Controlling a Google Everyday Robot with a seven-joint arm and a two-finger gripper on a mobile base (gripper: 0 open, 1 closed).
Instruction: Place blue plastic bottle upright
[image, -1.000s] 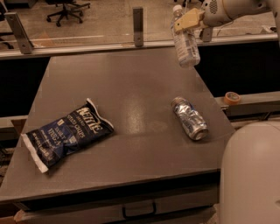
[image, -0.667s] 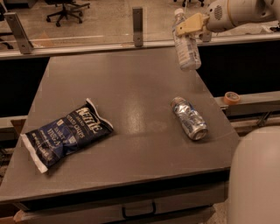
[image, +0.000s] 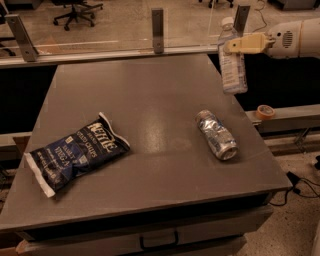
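Note:
The blue plastic bottle (image: 233, 65) is clear, with a white cap and a pale label. It stands nearly upright at the table's far right edge, cap up. My gripper (image: 234, 46), with cream fingers, reaches in from the right and is shut on the bottle's upper part just below the cap. The bottle's base is level with the table's right edge; I cannot tell whether it touches the tabletop.
A crushed silver-blue can (image: 216, 134) lies on the grey table (image: 150, 90) at the right. A dark blue chip bag (image: 75, 152) lies at the front left. A glass barrier with metal posts (image: 157, 22) runs along the back edge. A tape roll (image: 265, 111) sits on a ledge to the right.
The gripper has carried the bottle to the right and slightly down, and the bottle is now closer to upright. The robot's white body has left the lower right corner.

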